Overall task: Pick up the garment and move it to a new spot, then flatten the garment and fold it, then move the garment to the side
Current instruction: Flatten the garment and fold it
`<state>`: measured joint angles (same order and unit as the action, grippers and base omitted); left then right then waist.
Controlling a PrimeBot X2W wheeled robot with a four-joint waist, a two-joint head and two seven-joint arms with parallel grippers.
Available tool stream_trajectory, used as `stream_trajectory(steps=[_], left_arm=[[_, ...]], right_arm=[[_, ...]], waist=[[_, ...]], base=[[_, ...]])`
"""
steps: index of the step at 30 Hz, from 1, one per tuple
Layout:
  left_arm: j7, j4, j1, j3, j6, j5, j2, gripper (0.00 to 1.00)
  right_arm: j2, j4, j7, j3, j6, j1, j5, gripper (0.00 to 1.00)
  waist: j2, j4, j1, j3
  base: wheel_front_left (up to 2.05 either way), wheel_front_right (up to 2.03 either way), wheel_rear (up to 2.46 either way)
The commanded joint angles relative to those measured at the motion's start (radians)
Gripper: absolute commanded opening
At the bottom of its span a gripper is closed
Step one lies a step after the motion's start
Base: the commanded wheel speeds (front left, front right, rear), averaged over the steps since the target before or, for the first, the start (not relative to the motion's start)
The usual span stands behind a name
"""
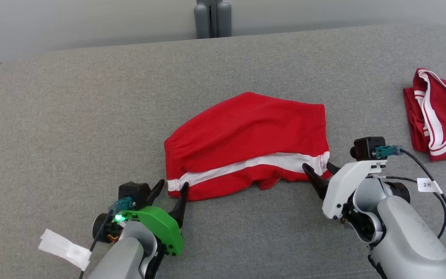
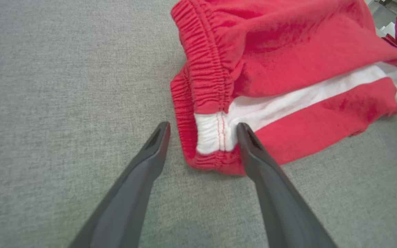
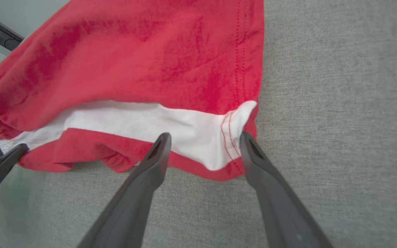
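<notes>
The red cotton shorts with a white side stripe (image 1: 246,131) lie between the pincers. The left pincer (image 1: 174,184) stands wide open astride the waistband corner. The right pincer (image 1: 316,166) stands equally wide astride the hem, and both are empty.

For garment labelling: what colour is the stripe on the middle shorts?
White; the stripe on the red shorts shows best in the left wrist view.

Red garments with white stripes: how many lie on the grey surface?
2. The spread garment lies in the middle of the grey surface; the folded garment lies near its right edge. None seems hidden.
</notes>
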<state>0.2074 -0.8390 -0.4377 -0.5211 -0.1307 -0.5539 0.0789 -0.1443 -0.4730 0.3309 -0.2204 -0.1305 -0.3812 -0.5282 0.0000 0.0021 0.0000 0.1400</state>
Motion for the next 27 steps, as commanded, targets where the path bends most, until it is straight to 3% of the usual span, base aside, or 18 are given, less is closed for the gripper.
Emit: stream_trajectory(steps=[1,12,13,14,15,16,17,27], left_arm=[[0.008,-0.004,-0.014,-0.007,0.001,-0.007,0.010,1.00],[0.027,-0.005,-0.022,-0.057,0.001,-0.047,0.024,1.00],[0.029,-0.003,-0.024,-0.063,0.001,-0.051,0.024,0.84],[0.032,0.002,-0.026,-0.069,0.001,-0.053,0.026,0.56],[0.033,0.005,-0.027,-0.074,0.001,-0.056,0.027,0.37],[0.036,0.009,-0.029,-0.078,0.001,-0.057,0.030,0.22],[0.040,0.013,-0.031,-0.081,0.001,-0.053,0.034,0.00],[0.055,0.098,-0.022,-0.086,0.001,-0.122,0.046,0.00]], right_arm=[[-0.013,0.004,-0.013,-0.009,0.000,-0.010,-0.007,1.00],[-0.035,-0.024,-0.038,-0.054,0.000,-0.025,-0.048,1.00],[-0.035,-0.030,-0.040,-0.059,0.000,-0.028,-0.052,0.93],[-0.032,-0.033,-0.044,-0.063,0.000,-0.032,-0.057,0.40],[-0.032,-0.034,-0.047,-0.066,0.000,-0.036,-0.058,0.05],[-0.032,-0.034,-0.053,-0.071,0.000,-0.040,-0.061,0.00],[-0.030,-0.035,-0.057,-0.076,0.000,-0.039,-0.066,0.00],[-0.056,0.040,-0.138,-0.050,0.000,-0.017,-0.100,0.00]], waist=[[0.0000,0.000,0.0000,-0.001],[0.0000,0.002,0.0000,-0.004],[0.0000,0.004,0.0000,-0.003],[0.0000,0.006,0.0000,-0.002],[0.0000,0.008,0.0000,-0.001],[0.0000,0.009,0.0000,0.000],[0.0000,0.010,0.0000,0.000],[0.0000,0.014,0.0000,-0.013]], base=[[0.00,0.00,0.00],[0.00,0.00,0.00],[0.00,0.00,0.00],[0.00,0.00,0.00],[0.00,0.00,0.00],[0.00,0.00,0.00],[0.00,0.00,0.00],[0.00,0.00,0.00]])
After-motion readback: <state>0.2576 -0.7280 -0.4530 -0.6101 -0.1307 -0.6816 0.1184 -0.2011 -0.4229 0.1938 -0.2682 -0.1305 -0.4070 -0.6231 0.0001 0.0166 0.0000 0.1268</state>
